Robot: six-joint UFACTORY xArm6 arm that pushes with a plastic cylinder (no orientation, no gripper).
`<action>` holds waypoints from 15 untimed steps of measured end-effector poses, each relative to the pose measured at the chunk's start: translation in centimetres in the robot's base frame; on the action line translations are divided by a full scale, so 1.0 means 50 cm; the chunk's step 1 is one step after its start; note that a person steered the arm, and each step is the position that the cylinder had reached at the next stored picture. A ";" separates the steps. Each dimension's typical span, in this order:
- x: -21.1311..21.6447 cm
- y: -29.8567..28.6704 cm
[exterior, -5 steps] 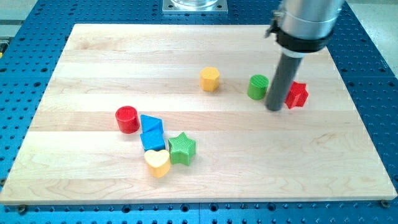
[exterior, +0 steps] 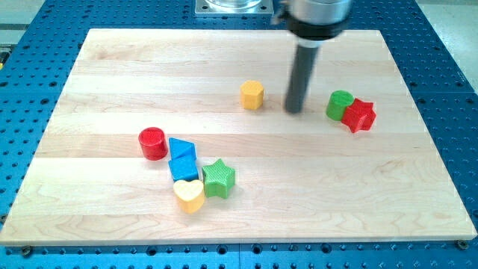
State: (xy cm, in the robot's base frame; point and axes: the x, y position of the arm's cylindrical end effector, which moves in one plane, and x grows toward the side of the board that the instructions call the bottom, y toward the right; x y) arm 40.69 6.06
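Note:
My tip (exterior: 294, 110) rests on the board between the yellow hexagonal block (exterior: 252, 95) on its left and the green cylinder (exterior: 340, 104) on its right, touching neither. The yellow block is the nearer of the two. A red star-like block (exterior: 360, 115) sits against the green cylinder's right side. Down at the view's lower left lies a cluster: a red cylinder (exterior: 152, 143), a blue triangular block (exterior: 181, 149), a blue cube (exterior: 184, 168), a green star (exterior: 219, 178) and a yellow heart (exterior: 189, 195).
The wooden board (exterior: 97, 82) lies on a blue perforated table (exterior: 448, 67). A metal mount (exterior: 233, 7) stands at the view's top edge behind the board.
My tip has moved left, from between the green cylinder and red block to the cylinder's left. The green cylinder now sits further right, against the red block, which shifted slightly.

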 end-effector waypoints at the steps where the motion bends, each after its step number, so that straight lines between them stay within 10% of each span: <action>1: 0.048 -0.169; 3: -0.053 -0.179; 6: -0.053 0.114; 9: -0.044 -0.255; 11: 0.122 -0.558; 15: 0.312 -0.267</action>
State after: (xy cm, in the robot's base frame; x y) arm 56.30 -7.29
